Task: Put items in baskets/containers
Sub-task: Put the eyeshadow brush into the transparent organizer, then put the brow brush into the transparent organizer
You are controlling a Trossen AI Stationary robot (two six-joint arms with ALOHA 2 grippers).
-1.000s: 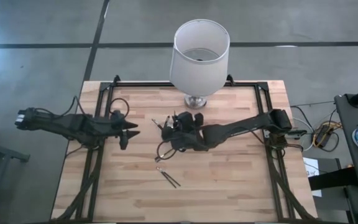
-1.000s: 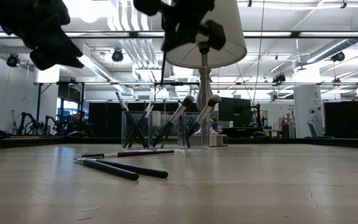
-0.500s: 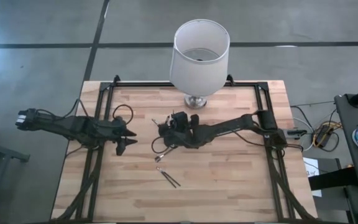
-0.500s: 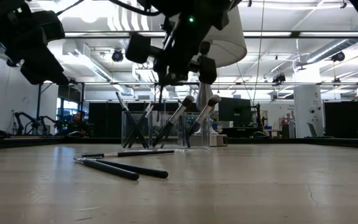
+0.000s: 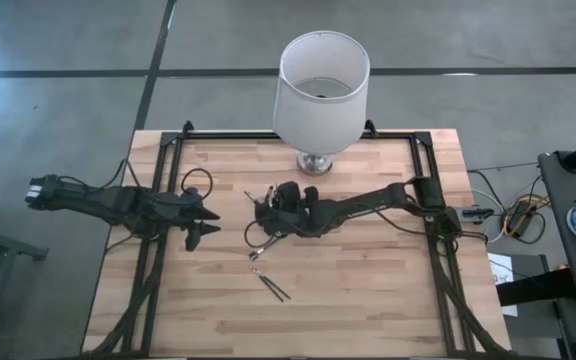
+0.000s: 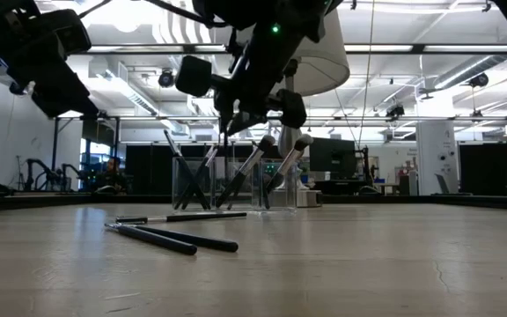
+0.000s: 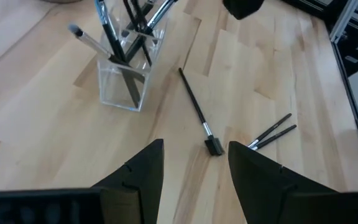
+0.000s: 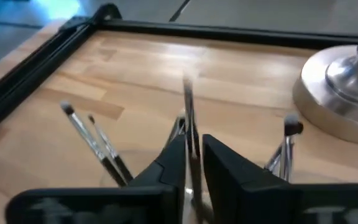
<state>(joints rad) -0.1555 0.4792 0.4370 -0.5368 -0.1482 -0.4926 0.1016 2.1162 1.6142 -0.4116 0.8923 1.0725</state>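
Observation:
The clear holder (image 6: 223, 183) stands on the wood in front of the lamp base, with several dark brushes (image 6: 252, 167) leaning in it; it also shows in the left wrist view (image 7: 124, 84). My right gripper (image 5: 265, 215) hovers just above the holder, starting to open around one thin brush (image 8: 188, 112). One loose brush (image 7: 197, 112) lies beside the holder, and two more (image 5: 274, 287) lie nearer the table's near edge. My left gripper (image 7: 194, 168) hangs open above the table, left of the holder. My right gripper has the thin brush's shaft (image 8: 189, 143) between its two fingers (image 8: 174, 163), coming from above and pointing down. The brush runs along the fingers and sticks out past their ends, lowered and near upright (image 6: 227, 125) over the holder. Whether its lower end is inside, I cannot tell.
A large white lampshade (image 5: 321, 85) on a metal base (image 8: 347, 87) stands just behind the holder, close to my right arm. Black frame rails (image 5: 163, 180) run along the table's left, right and far edges. Bare wood lies toward the near edge (image 5: 368, 300).
My right gripper has come down toward the holder and shifted a little toward the table's left, now starting to open around the brush, which has sunk with it. My left gripper has sunk a little and shifted slightly toward the near edge.

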